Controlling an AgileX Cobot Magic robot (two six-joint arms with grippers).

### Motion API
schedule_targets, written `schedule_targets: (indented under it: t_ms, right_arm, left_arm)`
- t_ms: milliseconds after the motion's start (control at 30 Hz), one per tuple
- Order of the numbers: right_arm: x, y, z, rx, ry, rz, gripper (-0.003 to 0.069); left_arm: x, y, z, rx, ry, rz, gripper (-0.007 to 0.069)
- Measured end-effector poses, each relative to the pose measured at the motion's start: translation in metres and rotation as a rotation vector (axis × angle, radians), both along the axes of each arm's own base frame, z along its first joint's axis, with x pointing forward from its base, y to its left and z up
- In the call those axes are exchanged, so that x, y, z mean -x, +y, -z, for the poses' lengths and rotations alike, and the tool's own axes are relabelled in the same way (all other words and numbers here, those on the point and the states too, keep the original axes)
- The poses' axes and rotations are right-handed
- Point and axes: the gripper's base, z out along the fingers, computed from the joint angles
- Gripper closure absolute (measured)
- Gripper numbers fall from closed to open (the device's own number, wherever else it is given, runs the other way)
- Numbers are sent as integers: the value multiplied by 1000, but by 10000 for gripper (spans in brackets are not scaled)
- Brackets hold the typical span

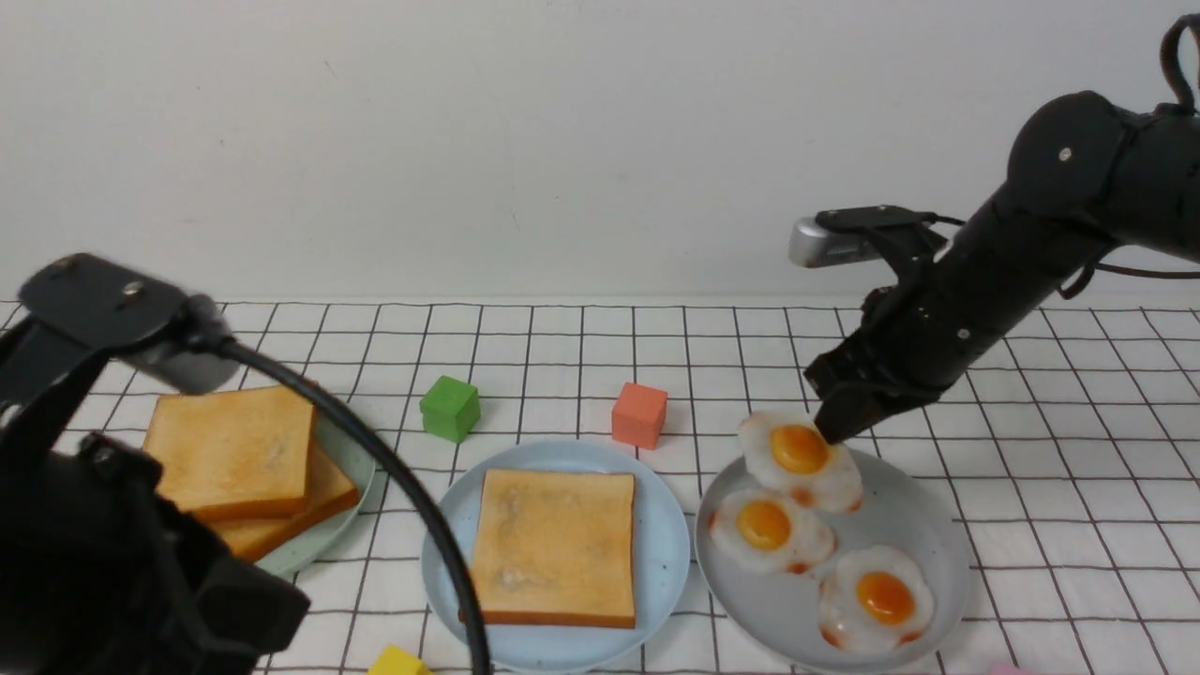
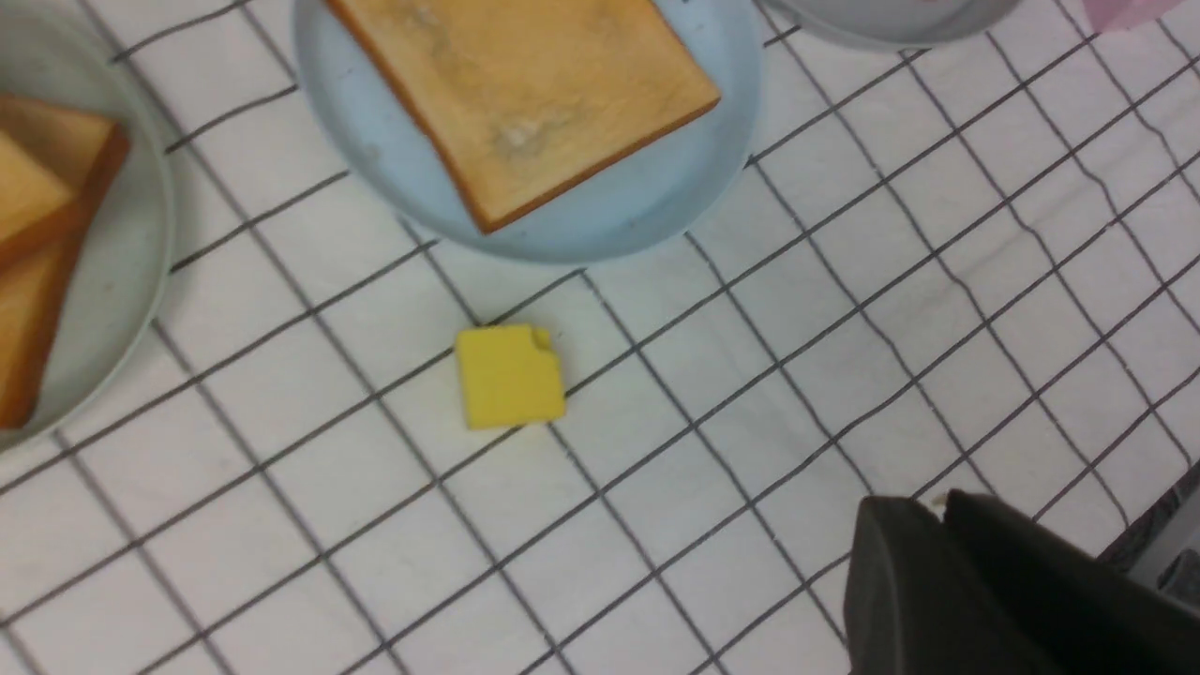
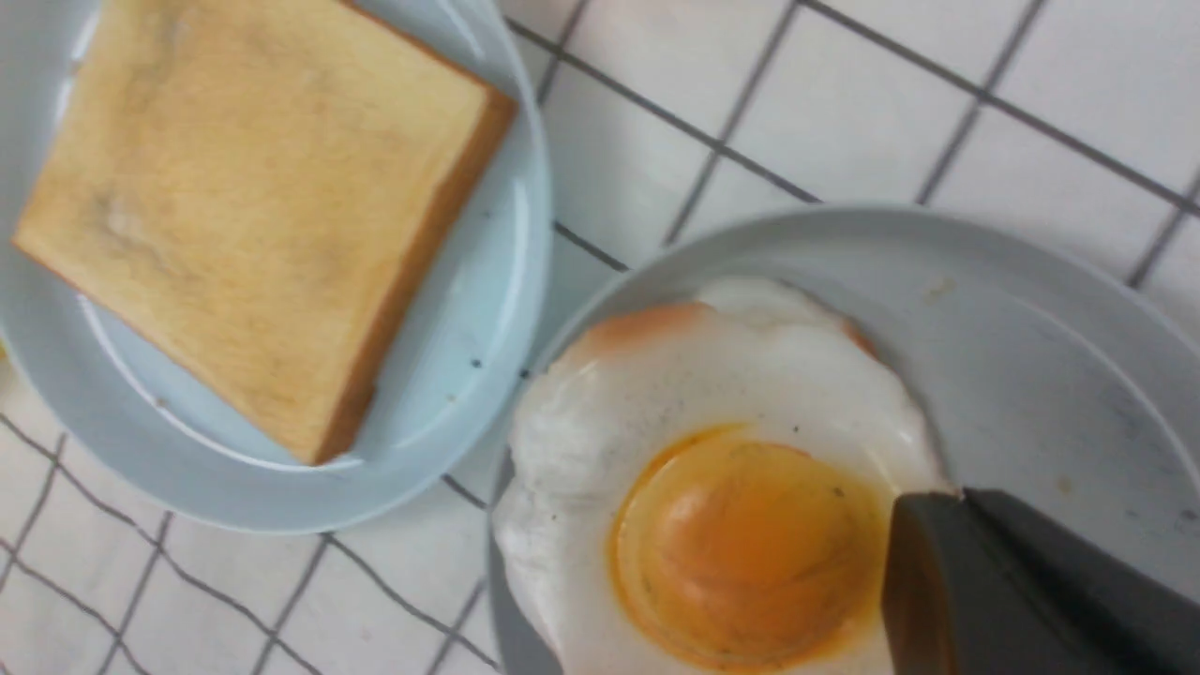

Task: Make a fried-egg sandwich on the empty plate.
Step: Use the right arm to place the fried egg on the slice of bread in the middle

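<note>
"Holding anything, is the black right gripper (image 1: 837, 429)?"
"Yes. Its fingers are pinched tight on the far rim of a glossy white fried egg with an orange yolk (image 1: 799, 457). The egg sits at the far-left edge of the round grey plate (image 1: 937, 525), overlapping one of two other eggs there. I cannot tell whether it hangs clear of that one."
"And the left gripper (image 2: 937, 530)?"
"Its fingers are narrow, nearly touching, with nothing between them, and it is over the checked cloth (image 2: 656, 469) near a small yellow block (image 2: 509, 377)."
"How will the egg handle?"
"Light and rubbery, I judge, and the gloss suggests it is slick. Pinched at the rim, it may droop and swing. The thin white beside the yolk looks the sensible hold."
"Which way does it point?"
"Yolk up, seemingly tilted. It is a lumpy oval, and its long axis runs far-left to near-right in the front view."
"Where should it go?"
"Onto the square golden-brown toast slice (image 1: 553, 544), which lies flat on the round light blue plate (image 1: 441, 562) just left of the grey one."
</note>
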Motion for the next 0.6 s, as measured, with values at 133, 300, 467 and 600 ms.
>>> schedule_targets:
  t_ms: [133, 300, 467, 600]
  right_arm:
    - [2, 40, -4, -22, -31, -77, 654]
    - [-4, 98, 0, -55, -63, -152, 654]
    - [-7, 133, 18, -57, -62, -207, 654]
    - [-11, 150, 44, -48, -41, -204, 648]
  left_arm:
    - [19, 15, -10, -7, -37, -90, 550]
    - [35, 26, -17, 10, -68, -165, 549]
    - [38, 28, -16, 3, -49, -176, 548]
    - [39, 28, -16, 3, -46, -178, 543]
